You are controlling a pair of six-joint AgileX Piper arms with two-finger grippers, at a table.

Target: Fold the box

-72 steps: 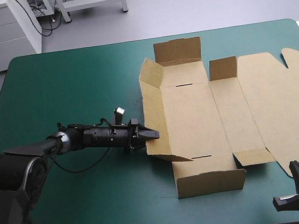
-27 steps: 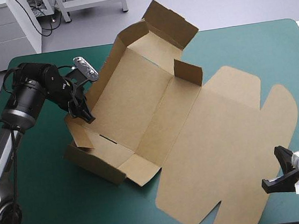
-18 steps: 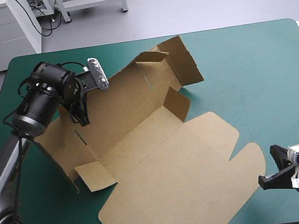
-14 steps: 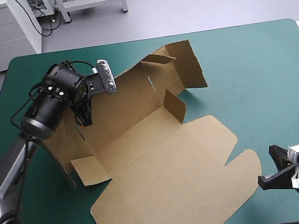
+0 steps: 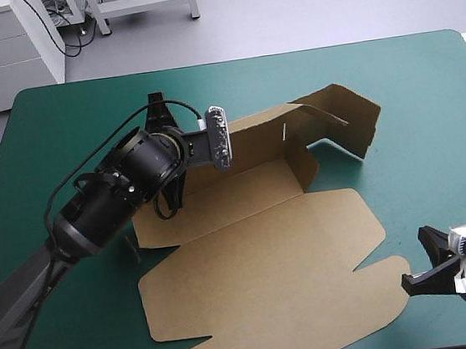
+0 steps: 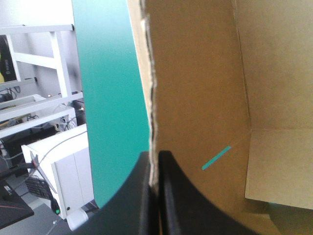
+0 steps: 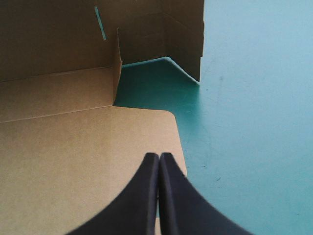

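1. Pinching a box (image 5: 259, 256) wall, the left gripper (image 6: 157, 155) holds tight, mid-table (image 5: 427, 102).
2. Right gripper (image 7: 159, 155) is closed, empty, by the near right corner.
3. Only the far wall is up yet; next, I think, raise the others.

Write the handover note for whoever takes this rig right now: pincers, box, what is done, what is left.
Left pincer: shut on the box, clamped on the edge of its raised far wall.
Right pincer: shut, empty, over the rounded corner of the lid panel near the table's near right corner.
Box: lid panel lies flat on the table, the base is tipped up; the far wall stands, and the end flap at its right is lifted.
Done: one long wall raised.
Left: probably raising the other walls and tucking the flaps; nothing is tucked yet.
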